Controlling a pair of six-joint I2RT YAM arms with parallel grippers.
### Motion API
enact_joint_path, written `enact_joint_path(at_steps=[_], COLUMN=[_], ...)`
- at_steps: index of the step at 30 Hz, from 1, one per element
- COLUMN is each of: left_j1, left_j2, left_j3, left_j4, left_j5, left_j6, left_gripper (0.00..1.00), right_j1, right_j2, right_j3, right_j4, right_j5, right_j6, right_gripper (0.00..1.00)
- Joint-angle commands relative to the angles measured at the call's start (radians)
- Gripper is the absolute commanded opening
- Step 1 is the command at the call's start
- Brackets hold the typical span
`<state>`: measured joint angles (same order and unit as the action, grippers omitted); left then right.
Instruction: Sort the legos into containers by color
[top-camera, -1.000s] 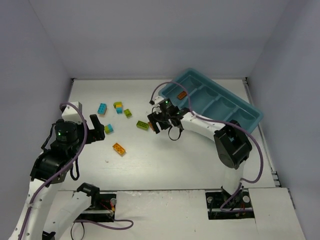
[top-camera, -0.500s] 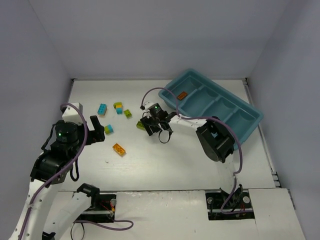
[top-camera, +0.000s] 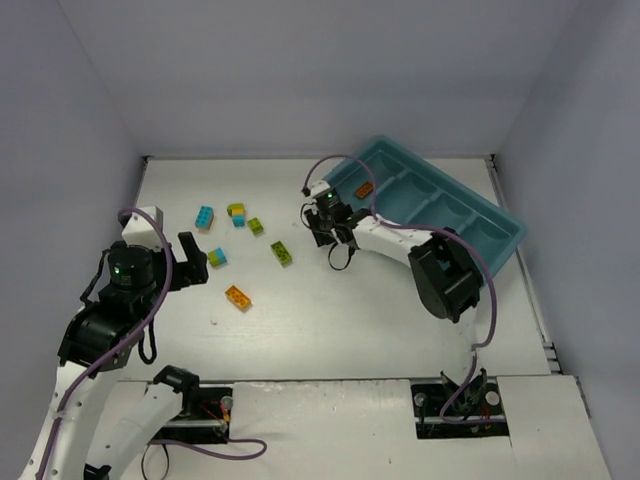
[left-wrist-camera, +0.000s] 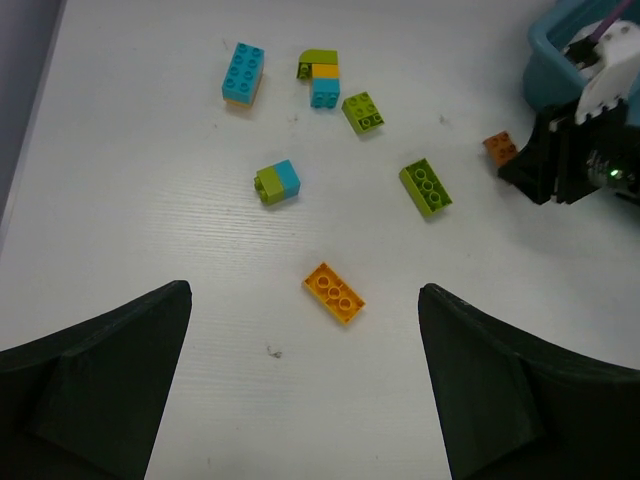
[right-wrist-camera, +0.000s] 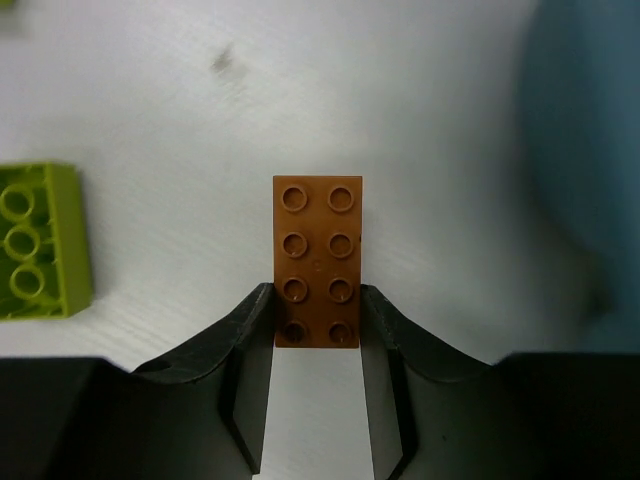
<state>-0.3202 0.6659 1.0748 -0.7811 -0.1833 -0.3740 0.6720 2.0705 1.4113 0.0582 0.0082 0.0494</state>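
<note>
My right gripper (right-wrist-camera: 317, 320) is shut on the near end of a brown-orange lego (right-wrist-camera: 317, 262), studs up, over the white table. From above, this gripper (top-camera: 322, 222) sits just in front of the teal tray's (top-camera: 392, 144) left corner. Another brown-orange lego (top-camera: 364, 190) lies in the tray's leftmost container. Loose on the table lie a lime lego (top-camera: 282, 253), a yellow-orange one (top-camera: 237, 297), a lime-cyan stack (top-camera: 217, 257), a cyan one (top-camera: 204, 216), a three-colour stack (top-camera: 237, 214) and a small lime one (top-camera: 256, 226). My left gripper (left-wrist-camera: 305, 400) hangs open, short of the yellow-orange lego (left-wrist-camera: 334, 292).
The tray lies slanted at the back right, close to the right wall. A lime lego (right-wrist-camera: 38, 240) lies left of my right fingers. Grey walls close in the table on three sides. A small dark mark (left-wrist-camera: 272, 351) is on the table.
My right gripper closed on the brown-orange lego and moved back right toward the tray. The nearby lime lego has turned a little. The left arm has stayed still.
</note>
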Motion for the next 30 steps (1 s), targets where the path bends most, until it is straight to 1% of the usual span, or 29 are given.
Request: enact_joint_path(at_steps=[1,2,5,7,8,10,13,17,23,24,26,27,30], left_j1=[0.004,0.004,0.006,0.004,0.004,0.006,0.004,0.006,0.004,0.004,0.004,0.004,0.004], left_j2=[0.032,0.034,0.04,0.043,0.043,0.041,0.041,0.031,0.026,0.029,0.032,0.032,0.032], left_j3=[0.01,0.008,0.01,0.008,0.008,0.007,0.008,0.01,0.004,0.005,0.007,0.007,0.004], left_j4=[0.045,0.043,0.043,0.042,0.036,0.031,0.016,0.003,0.006,0.005,0.003,0.005,0.005], left_j5=[0.007,0.007,0.005,0.002,0.002,0.002,-0.001,-0.005,-0.007,-0.008,-0.005,-0.004,-0.002], left_j6=[0.004,0.004,0.001,-0.003,-0.003,-0.008,-0.013,-0.019,-0.019,-0.019,-0.019,-0.019,-0.019], left_gripper=[0.89,0.89,0.89,0.89,0.89,0.89,0.89,0.89,0.89,0.89,0.89,0.89,0.89], right_j1=[-0.089,-0.11,-0.195,-0.228,-0.261,-0.285,-0.311,-0.316,-0.345,-0.35,-0.359,-0.362,-0.362], right_j2=[-0.171,-0.181,-0.161,-0.141,-0.115,-0.084,-0.02,0.005,0.085,0.095,0.115,0.12,0.119], right_j3=[0.1,0.133,0.181,0.233,0.25,0.302,0.371,0.419,0.491,0.5,0.521,0.526,0.54], right_j4=[0.026,0.025,0.016,0.0,-0.006,-0.011,-0.029,-0.029,-0.028,-0.027,-0.028,-0.027,-0.027], right_j5=[0.157,0.188,0.252,0.269,0.268,0.245,0.222,0.194,0.182,0.182,0.193,0.193,0.182], right_j6=[0.033,0.076,0.128,0.164,0.179,0.201,0.207,0.201,0.211,0.211,0.216,0.216,0.198], right_gripper=[0.0,0.0,0.0,0.01,0.02,0.07,0.06,0.06,0.25,0.35,0.44,0.51,0.61])
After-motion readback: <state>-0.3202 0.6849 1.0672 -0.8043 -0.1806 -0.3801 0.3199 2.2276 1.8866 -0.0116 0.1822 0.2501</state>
